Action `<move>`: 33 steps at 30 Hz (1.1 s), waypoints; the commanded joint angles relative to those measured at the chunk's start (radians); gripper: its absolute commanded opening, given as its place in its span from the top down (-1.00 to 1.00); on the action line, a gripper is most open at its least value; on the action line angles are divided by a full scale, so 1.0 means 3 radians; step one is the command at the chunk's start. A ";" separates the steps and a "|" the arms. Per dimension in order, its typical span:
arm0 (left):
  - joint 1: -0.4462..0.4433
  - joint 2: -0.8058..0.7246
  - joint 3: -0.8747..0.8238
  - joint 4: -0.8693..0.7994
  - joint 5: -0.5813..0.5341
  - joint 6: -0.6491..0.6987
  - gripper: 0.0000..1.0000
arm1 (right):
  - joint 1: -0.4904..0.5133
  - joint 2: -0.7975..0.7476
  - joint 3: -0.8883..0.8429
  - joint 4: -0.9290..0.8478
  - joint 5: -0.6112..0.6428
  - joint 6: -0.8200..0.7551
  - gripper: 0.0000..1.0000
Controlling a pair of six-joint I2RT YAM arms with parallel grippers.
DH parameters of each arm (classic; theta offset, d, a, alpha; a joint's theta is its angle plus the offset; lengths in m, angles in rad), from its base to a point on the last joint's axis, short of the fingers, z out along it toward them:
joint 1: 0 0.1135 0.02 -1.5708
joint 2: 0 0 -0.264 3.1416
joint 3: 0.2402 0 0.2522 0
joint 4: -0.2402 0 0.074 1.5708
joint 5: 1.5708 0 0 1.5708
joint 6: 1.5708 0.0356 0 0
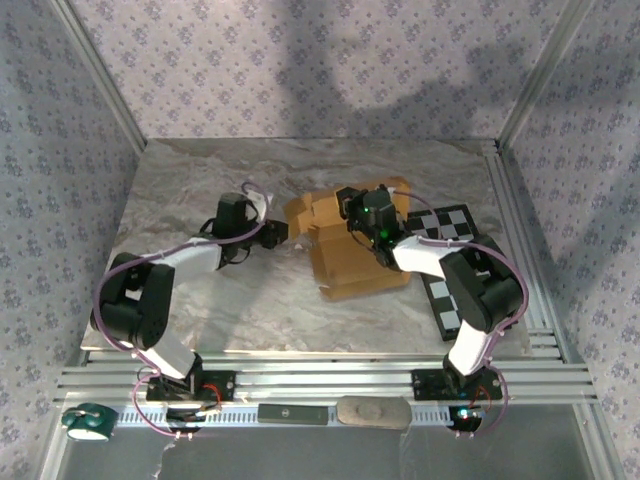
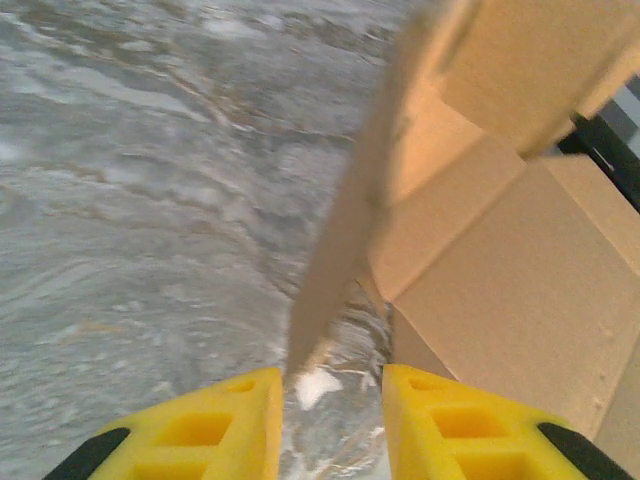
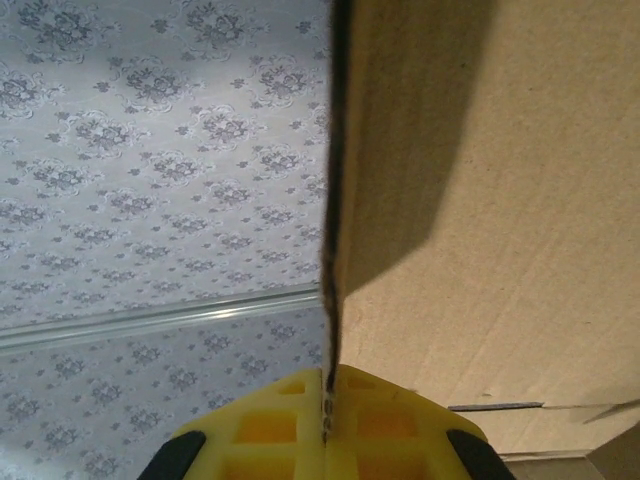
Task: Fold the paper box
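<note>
Grey marbled table (image 1: 200, 290) inside patterned wallpaper walls (image 1: 300, 60). The only container is the paper box (image 1: 350, 265), sitting right of table centre. It is tan cardboard, half-formed, with its base flat and several flaps standing or angled up. The right arm covers much of its inside, so contents cannot be judged.

The box's right edge lies over a black-and-white checkered board (image 1: 450, 220), which reaches toward the table's right side.

Box look: plain brown, matte, visible creases. The left wrist view shows the box (image 2: 500, 280) with panels meeting at fold lines and one thin flap seen edge-on, blurred. The right wrist view shows a broad panel (image 3: 500, 200) with a faint corrugation grain and a slit near its lower edge.

Right gripper (image 1: 365, 210) is over the box's far part. Up close, the gripper (image 3: 327, 385) has its yellow fingers (image 3: 385, 420) pressed together on the panel's edge, so the cardboard is clamped.

Left gripper (image 1: 275, 235) is at the box's left flap. In its wrist view (image 2: 333, 385) the jaws stand apart, with the flap's tip in the gap right by the left finger and clear space only on its right, so it is not pinched.

On the near rail: tape roll (image 1: 88, 422), black bar (image 1: 292, 413), grey oval piece (image 1: 372, 411).
</note>
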 commanded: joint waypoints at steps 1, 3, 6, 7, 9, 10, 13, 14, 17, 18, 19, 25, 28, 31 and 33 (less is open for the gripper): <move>-0.0021 -0.0050 0.0013 0.0056 -0.0022 0.0237 0.39 | -0.0027 0.0058 0.0074 0.0008 -0.0200 -0.0105 1.00; -0.0026 -0.0034 0.0005 0.0130 -0.0015 0.0223 0.42 | -0.0035 0.0062 0.0063 0.0022 -0.0222 -0.0105 1.00; -0.0027 -0.0076 -0.0016 0.0178 -0.0028 0.0219 0.46 | -0.0036 0.0072 0.0077 0.0036 -0.0259 -0.0103 1.00; -0.0025 -0.0134 -0.0055 0.0212 -0.0048 0.0218 0.49 | -0.0042 0.0073 0.0081 0.0027 -0.0272 -0.0103 1.00; -0.0016 -0.0298 -0.0126 0.0186 -0.0135 0.0257 0.51 | -0.0053 0.0063 0.0081 0.0011 -0.0281 -0.0105 1.00; -0.0011 -0.0359 -0.0119 0.0079 -0.0214 0.0295 0.52 | -0.0061 0.0060 0.0080 0.0010 -0.0287 -0.0110 1.00; 0.0052 -0.0453 -0.0014 -0.0364 -0.0577 0.0323 0.57 | -0.0078 0.0052 0.0091 -0.0006 -0.0311 -0.0113 1.00; 0.0123 -0.0429 0.0024 -0.0437 -0.0594 0.0266 0.60 | -0.0078 0.0054 0.0100 -0.0005 -0.0319 -0.0112 1.00; 0.0227 -0.0314 0.0053 -0.0432 -0.0593 0.0124 0.62 | -0.0078 0.0056 0.0121 -0.0019 -0.0329 -0.0112 1.00; 0.0238 -0.0227 0.0106 -0.0460 -0.0578 0.0099 0.63 | -0.0078 0.0059 0.0124 -0.0021 -0.0332 -0.0112 1.00; 0.0240 -0.0141 0.0178 -0.0523 -0.0564 0.0082 0.63 | -0.0078 0.0057 0.0129 -0.0021 -0.0330 -0.0107 1.00; 0.0203 0.0318 0.0469 -0.0325 -0.0223 -0.0048 0.65 | -0.0084 0.0067 0.0112 0.0001 -0.0330 -0.0087 1.00; 0.0102 0.0451 0.0608 -0.0332 -0.0164 -0.0023 0.63 | -0.0088 0.0076 0.0092 0.0023 -0.0320 -0.0082 1.00; 0.0007 0.0508 0.0668 -0.0314 -0.0196 0.0002 0.63 | -0.0091 0.0088 0.0073 0.0054 -0.0314 -0.0063 1.00; -0.0042 0.0509 0.0645 -0.0219 -0.0154 -0.0023 0.62 | -0.0088 0.0095 0.0059 0.0065 -0.0315 -0.0059 1.00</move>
